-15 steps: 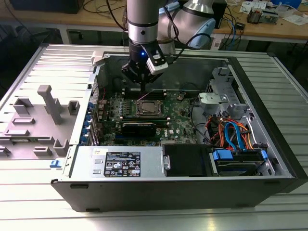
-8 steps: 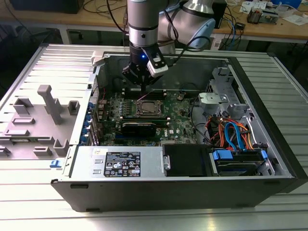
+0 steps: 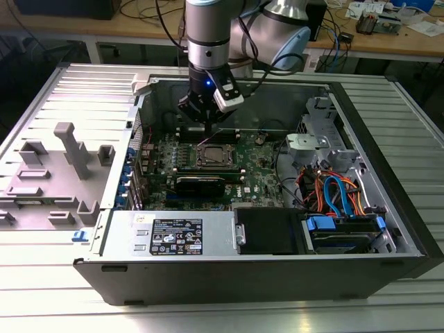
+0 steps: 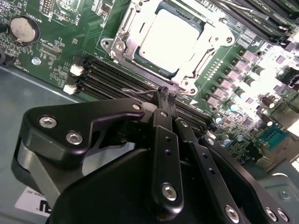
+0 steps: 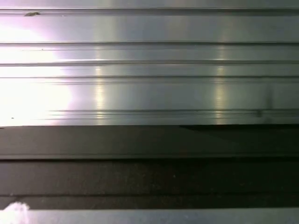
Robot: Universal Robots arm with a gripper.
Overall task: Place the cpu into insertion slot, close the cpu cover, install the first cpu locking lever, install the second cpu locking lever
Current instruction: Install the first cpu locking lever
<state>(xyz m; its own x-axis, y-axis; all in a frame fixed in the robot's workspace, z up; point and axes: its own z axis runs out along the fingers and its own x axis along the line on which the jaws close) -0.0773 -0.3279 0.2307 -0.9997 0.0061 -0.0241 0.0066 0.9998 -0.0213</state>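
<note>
The cpu [image 4: 168, 39] lies in the insertion slot [image 3: 211, 156] on the green board; its silver top glares bright. The cpu cover [image 4: 208, 44] is down around it as a silver frame. A thin wire locking lever [image 4: 138, 93] sticks out from the socket's edge over the black memory slots [image 4: 117, 79]. My gripper [image 4: 166, 95] is shut, its narrow black fingertips pressed together at the lever's end, right beside the socket's corner. In the exterior view the gripper [image 3: 201, 118] hangs inside the open computer case, just behind the socket.
The case walls [image 3: 333, 87] ring the board. A drive cage with orange and blue cables [image 3: 333, 194] fills the exterior view's right, and a power supply [image 3: 173, 232] lies in front. Grey fixture blocks [image 3: 69, 149] stand on the ribbed table. A coin battery [image 4: 23, 28] sits on the board.
</note>
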